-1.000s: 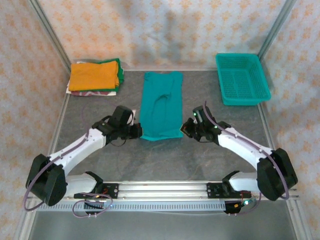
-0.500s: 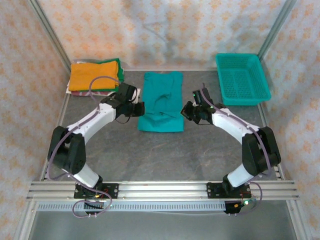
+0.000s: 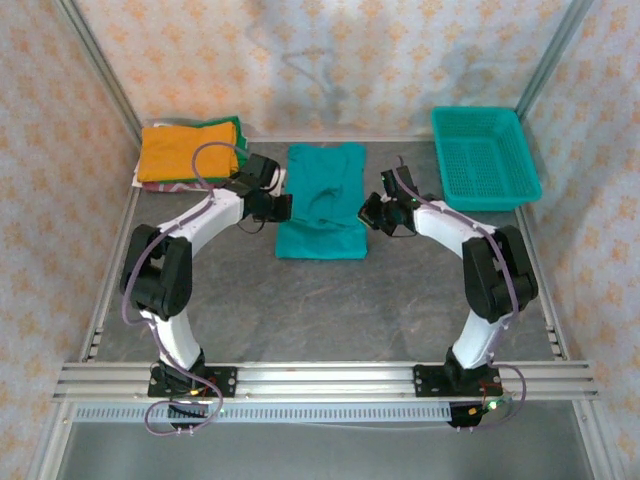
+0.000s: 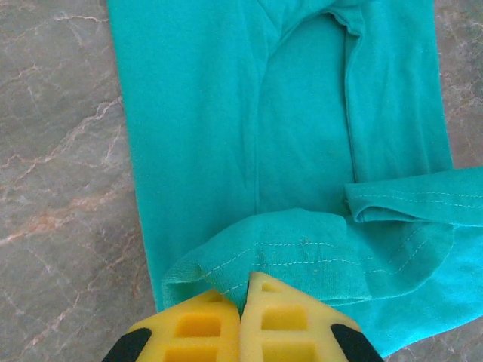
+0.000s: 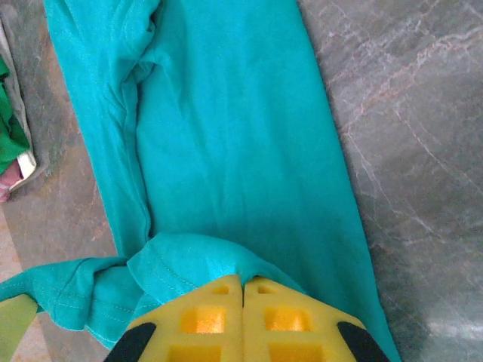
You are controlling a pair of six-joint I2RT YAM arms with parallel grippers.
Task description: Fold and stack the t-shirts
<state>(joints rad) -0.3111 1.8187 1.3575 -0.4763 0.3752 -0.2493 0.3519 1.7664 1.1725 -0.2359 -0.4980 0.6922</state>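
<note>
Top external: folded t-shirts (image 3: 190,152) sat stacked at ten o'clock; my left gripper (image 3: 283,208) and right gripper (image 3: 368,213) pinched the teal t-shirt (image 3: 322,180) hem, seemingly mid-fold.

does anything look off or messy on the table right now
Nothing spilled or damaged. The teal t-shirt has its near hem bunched and wrinkled where the left end effector and right end effector pinch it, and a crease runs down its middle.

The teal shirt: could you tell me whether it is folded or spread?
Partly folded: the shirt lies as a narrow strip, and the left pincer and right pincer pinch its near hem, doubled over it.
</note>
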